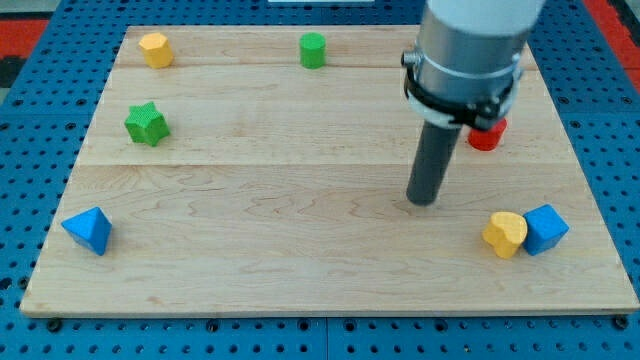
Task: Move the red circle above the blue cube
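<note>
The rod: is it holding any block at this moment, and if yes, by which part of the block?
Nothing is held. My tip stands on bare board, apart from every block: the red circle lies toward the view's upper right of it.

Single high oblique view over board (300, 270)

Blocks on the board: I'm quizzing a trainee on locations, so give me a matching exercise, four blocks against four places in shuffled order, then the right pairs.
Blocks:
1. green star
2. blue cube
3. red circle
4. blue pyramid

Places:
A. bottom left corner of the view
B. touching the yellow heart, bottom right
C. left side, below the yellow hexagon
D. partly hidden behind the arm, up and right of my tip

Pairs: 1-C, 2-B, 3-D, 4-A
</note>
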Motion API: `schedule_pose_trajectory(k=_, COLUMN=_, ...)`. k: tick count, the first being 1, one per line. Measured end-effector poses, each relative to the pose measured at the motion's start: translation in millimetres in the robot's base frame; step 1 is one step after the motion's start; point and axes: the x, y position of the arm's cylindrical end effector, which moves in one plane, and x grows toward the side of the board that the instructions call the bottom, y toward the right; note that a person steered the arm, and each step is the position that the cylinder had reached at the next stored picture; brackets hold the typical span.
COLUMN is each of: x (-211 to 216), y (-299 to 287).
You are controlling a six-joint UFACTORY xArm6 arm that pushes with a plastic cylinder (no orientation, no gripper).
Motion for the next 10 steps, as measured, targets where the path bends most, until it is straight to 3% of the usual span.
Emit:
schedule_pose_trajectory(k=1, x=-69.8, y=-20.5)
schedule_pose_trajectory(k=2, x=-125.7, y=-2.0)
schedule_pose_trajectory(k=3, x=-128.3, y=41.6)
schedule_pose_trajectory(k=4, x=-74.6, y=71.7)
schedule_pose_trajectory(k=5, x=-54.3, y=85.8)
schedule_pose_trajectory(k=7, x=-116.2, y=107.5)
schedule_pose_trajectory(k=9, x=-20.9, y=145.7)
schedule_pose_trajectory(k=10, x=-16.9, y=150.9)
